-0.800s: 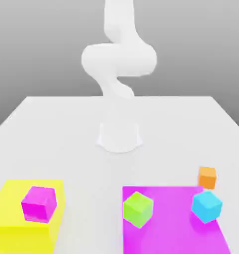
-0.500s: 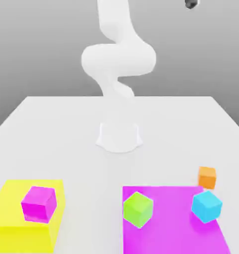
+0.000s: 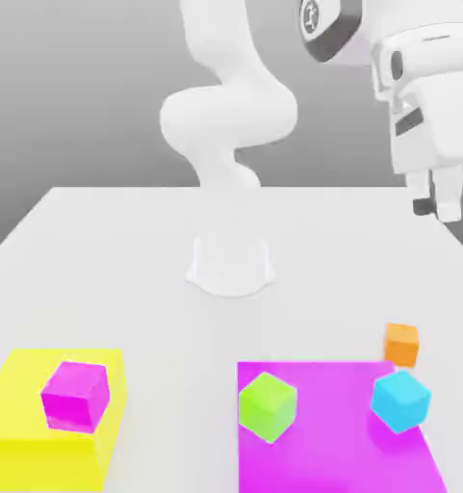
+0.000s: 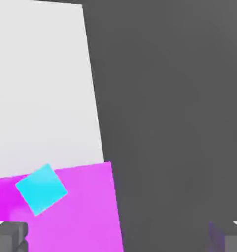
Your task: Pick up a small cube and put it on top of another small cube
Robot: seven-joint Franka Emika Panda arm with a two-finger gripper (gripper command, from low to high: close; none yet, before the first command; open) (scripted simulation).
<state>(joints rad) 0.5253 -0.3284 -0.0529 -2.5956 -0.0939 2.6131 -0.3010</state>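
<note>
Hand (image 3: 435,206) wide and empty above the magenta square, orange cube down by its corner

Fingers spread well apart with nothing between them, the hand hangs high above the level of the flat magenta square (image 3: 336,453), towards the exterior view's right. The small orange cube (image 3: 400,345) rests on the worktop (image 3: 177,332) just off the square's corner that lies nearest the arm's base and towards the exterior view's right. Near it, the cyan cube (image 3: 400,402) sits at that same corner of the square; whether the two cubes touch, I cannot tell. The lime-green cube (image 3: 268,407) is at the square's opposite side, by the edge towards the exterior view's left. Well apart from the square, further to the exterior view's left, stands a yellow block (image 3: 28,404), and on top of it sits the magenta-pink cube (image 3: 75,396). The arm's white base (image 3: 231,268) stands behind the square.
</note>
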